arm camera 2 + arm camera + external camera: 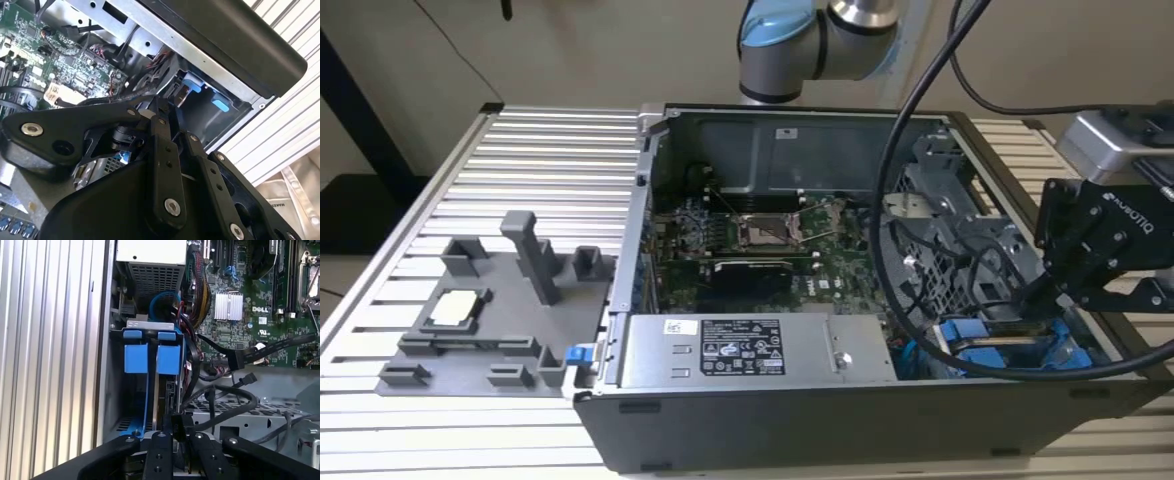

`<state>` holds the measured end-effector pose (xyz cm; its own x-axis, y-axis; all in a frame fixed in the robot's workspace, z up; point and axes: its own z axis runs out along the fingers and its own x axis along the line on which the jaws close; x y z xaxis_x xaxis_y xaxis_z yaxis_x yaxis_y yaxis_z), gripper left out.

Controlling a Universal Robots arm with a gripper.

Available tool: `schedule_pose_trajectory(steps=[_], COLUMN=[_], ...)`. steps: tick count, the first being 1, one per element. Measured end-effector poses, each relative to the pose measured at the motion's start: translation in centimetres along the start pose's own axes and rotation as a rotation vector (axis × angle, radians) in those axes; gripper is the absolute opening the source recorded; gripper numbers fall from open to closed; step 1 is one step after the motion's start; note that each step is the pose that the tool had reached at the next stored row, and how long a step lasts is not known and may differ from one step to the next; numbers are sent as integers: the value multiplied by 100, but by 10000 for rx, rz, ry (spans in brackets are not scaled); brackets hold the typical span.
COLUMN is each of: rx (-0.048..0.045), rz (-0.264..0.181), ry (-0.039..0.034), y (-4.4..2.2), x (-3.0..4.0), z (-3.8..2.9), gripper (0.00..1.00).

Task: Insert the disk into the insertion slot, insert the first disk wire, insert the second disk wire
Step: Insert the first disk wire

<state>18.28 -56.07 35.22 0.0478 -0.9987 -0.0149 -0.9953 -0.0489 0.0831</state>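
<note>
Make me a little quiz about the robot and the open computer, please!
1. True or false: the computer case on the slatted table has its side closed up.
2. What colour are the two carrier tabs standing side by side inside the case? A red, B blue, C yellow.
3. Fill in: in the exterior view, the pincer hangs over that view's ____ end of the case.

Key: 1 false; 2 B; 3 right.
</note>
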Motion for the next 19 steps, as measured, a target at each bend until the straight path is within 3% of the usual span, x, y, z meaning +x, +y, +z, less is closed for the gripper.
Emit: schedule_pose_trajectory(steps=[11,19], rx=[5,6], rz=[72,114], ry=[-5,-9], y=[-32,-34], x=[3,8], z=[74,90], gripper=[19,19])
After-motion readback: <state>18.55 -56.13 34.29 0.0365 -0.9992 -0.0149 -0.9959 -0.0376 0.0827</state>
